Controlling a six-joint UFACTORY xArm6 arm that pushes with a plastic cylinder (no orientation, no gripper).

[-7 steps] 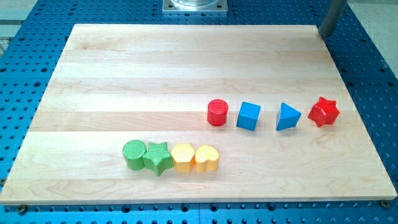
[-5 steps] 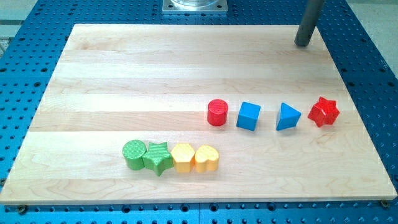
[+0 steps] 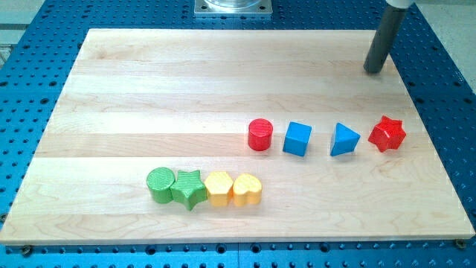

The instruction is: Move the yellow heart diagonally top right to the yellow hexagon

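Observation:
The yellow heart (image 3: 248,190) lies near the view's bottom, touching the right side of the yellow hexagon (image 3: 219,187). They end a tight row with a green star (image 3: 189,188) and a green cylinder (image 3: 160,184) to the left. My tip (image 3: 372,70) rests on the board near its top right corner, far from the yellow blocks and above the red star (image 3: 387,134).
A second row crosses the board's right half: a red cylinder (image 3: 260,135), a blue cube (image 3: 297,138), a blue triangular block (image 3: 343,140) and the red star. The wooden board (image 3: 149,89) lies on a blue perforated table.
My tip moved from the board's top right corner onto the board, first leftward, then down and slightly right. No block has moved.

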